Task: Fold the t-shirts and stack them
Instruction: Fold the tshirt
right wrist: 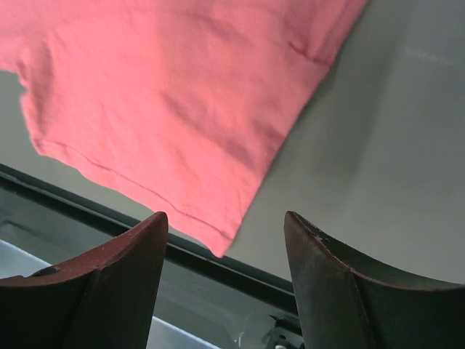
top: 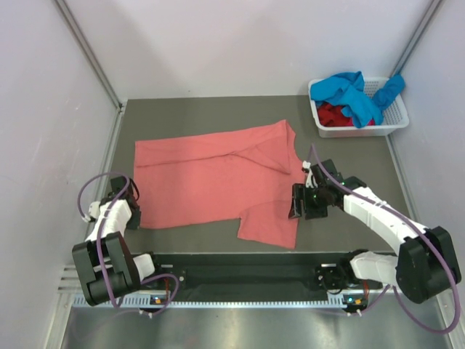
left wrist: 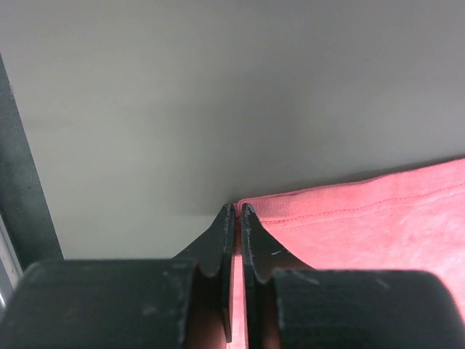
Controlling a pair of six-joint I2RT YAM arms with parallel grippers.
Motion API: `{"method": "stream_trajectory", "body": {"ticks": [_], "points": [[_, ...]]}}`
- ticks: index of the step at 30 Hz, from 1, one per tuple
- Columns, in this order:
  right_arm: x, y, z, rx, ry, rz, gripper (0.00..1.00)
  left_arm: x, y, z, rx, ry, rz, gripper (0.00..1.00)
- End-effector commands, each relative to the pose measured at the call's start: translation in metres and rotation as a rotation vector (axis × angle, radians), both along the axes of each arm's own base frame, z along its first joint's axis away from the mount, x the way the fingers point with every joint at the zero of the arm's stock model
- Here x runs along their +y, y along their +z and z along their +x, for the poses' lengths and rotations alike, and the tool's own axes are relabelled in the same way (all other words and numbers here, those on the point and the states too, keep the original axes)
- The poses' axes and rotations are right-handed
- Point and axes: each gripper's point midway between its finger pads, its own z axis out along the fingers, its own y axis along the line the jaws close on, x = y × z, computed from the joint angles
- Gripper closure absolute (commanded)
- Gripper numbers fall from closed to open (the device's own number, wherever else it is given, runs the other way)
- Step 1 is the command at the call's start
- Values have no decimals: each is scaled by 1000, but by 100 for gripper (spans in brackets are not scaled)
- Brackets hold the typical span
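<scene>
Okay, the salmon-pink t-shirt [top: 211, 174] is lying flat on the table [top: 182, 116], long axis running left to right: hem at the left end, collar at the right, one sleeve hanging off its near right side. Beyond its far right corner sits the white basket [top: 396, 125], with a blue shirt [top: 349, 91] and a dark red shirt [top: 334, 115] heaped in it. The left arm [top: 109, 222] is down at the shirt's near left hem corner. On my left wrist view the left jaws are pinched almost together right on that corner, with pink showing in the slit, so I read that as a grip on the cloth. The right arm [top: 378, 214] has its right jaws just off the shirt's right edge, beside the near sleeve, spread wide with nothing in them; the sleeve's corner lies just ahead of the gap. I judge the fold needs a second grip, and the right arm is the nearer one for that collar end.
</scene>
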Motion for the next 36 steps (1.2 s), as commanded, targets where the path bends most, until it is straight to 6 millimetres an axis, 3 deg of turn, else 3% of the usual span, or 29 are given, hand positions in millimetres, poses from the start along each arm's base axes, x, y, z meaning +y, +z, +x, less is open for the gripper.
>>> {"method": "stream_trajectory", "body": {"ticks": [1, 6, 10, 17, 22, 33, 36], "points": [[-7, -5, -14, 26, -18, 3, 34, -6, -11, -7, 34, -45, -28, 100], [5, -14, -52, 169, -38, 116, 37, -15, -14, -17, 67, -71, -64, 100], [10, -17, -65, 178, -64, 164, 42, -14, -11, -23, 71, -86, -46, 100], [6, -49, -96, 275, -161, 180, 49, -11, -3, -31, 54, -108, 2, 100], [9, -57, -92, 269, -206, 204, 57, -14, -9, -37, 61, -108, -8, 100], [2, -65, -61, 214, -276, 108, 58, -6, 0, -31, 55, -116, 28, 100], [11, -57, -53, 202, -264, 153, 60, -2, 3, -29, 71, -122, 42, 100]]}}
